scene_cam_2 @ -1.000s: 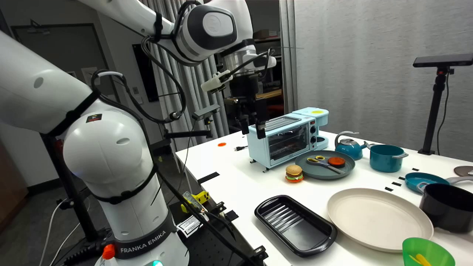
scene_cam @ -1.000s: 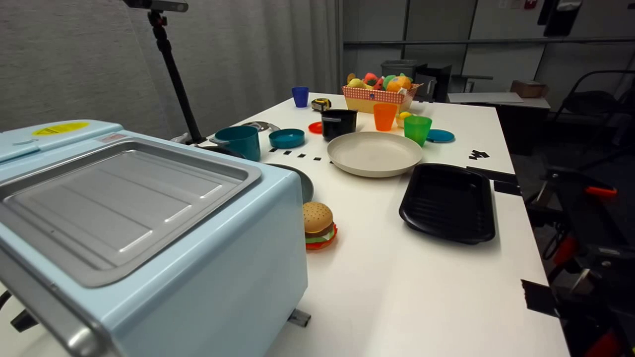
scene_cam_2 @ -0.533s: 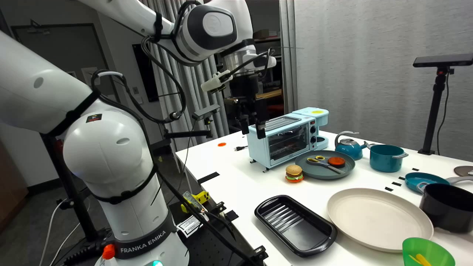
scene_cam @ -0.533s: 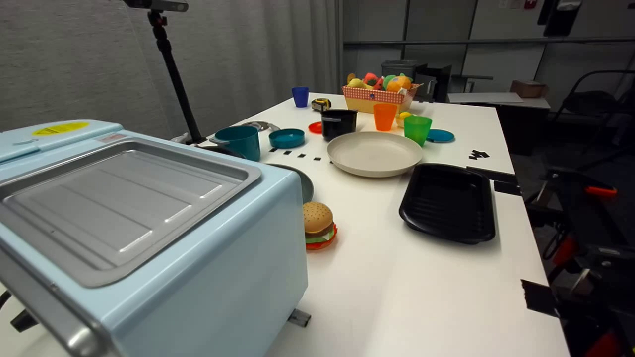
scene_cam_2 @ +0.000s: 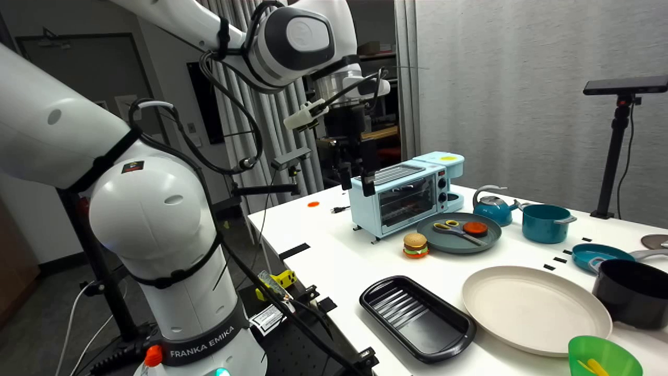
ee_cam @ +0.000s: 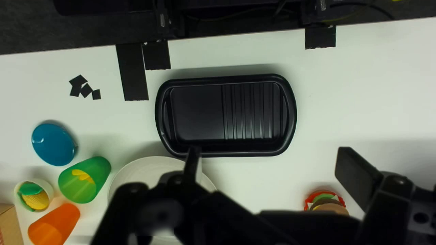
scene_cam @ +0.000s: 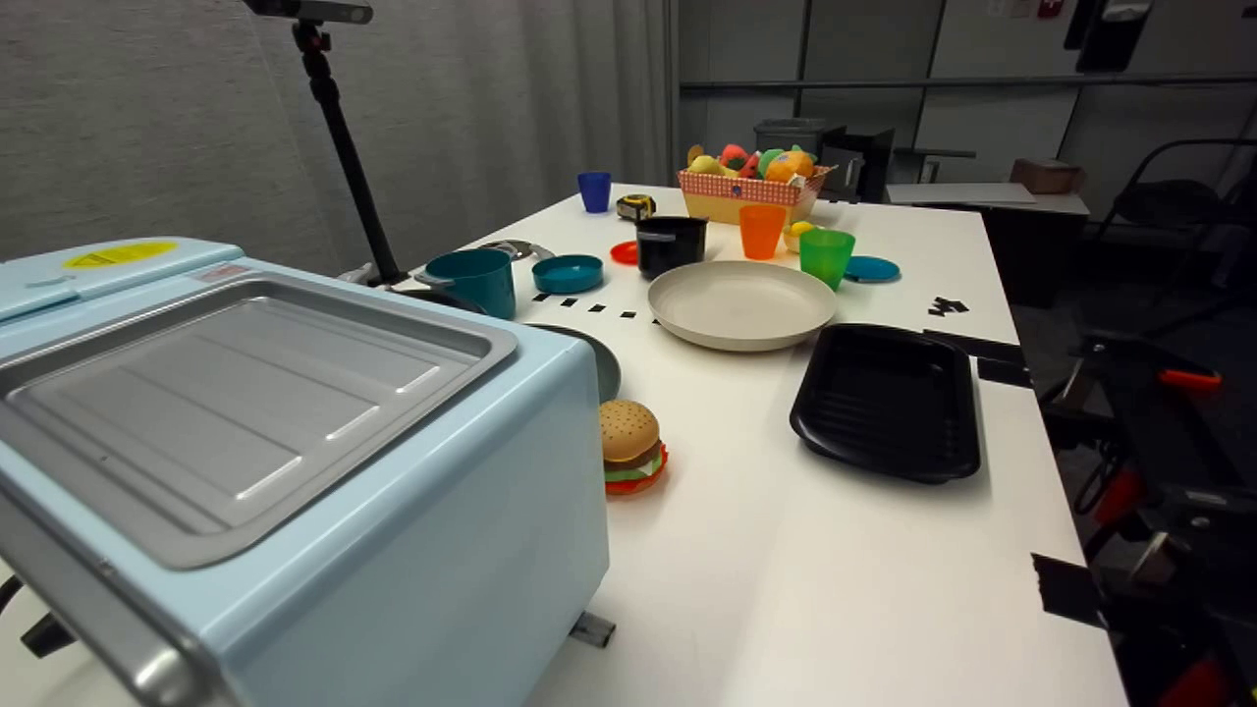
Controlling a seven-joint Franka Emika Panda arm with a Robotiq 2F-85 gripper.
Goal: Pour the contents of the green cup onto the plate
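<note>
The lime-green cup (scene_cam_2: 608, 357) stands upright on the table beside the plate's rim; it also shows in the other views (scene_cam: 827, 257) (ee_cam: 98, 170). Small yellow pieces (ee_cam: 81, 175) lie inside it, also seen in an exterior view (scene_cam_2: 595, 367). The large cream-white plate (scene_cam_2: 535, 308) lies flat and bare in both exterior views (scene_cam: 741, 304); in the wrist view the gripper hides much of it (ee_cam: 146, 170). My gripper (scene_cam_2: 357, 185) is high above the table near the black tray and the plate. In the wrist view my gripper (ee_cam: 269, 160) is wide open with nothing between its fingers.
A black tray (scene_cam_2: 417, 318) lies beside the plate. A black pot (scene_cam_2: 631, 292) stands at the plate's far side. An orange cup (scene_cam: 762, 232) and a blue lid (scene_cam: 872, 269) are near the green cup. A toy burger (scene_cam_2: 415, 245) and toaster oven (scene_cam_2: 407, 196) stand near each other.
</note>
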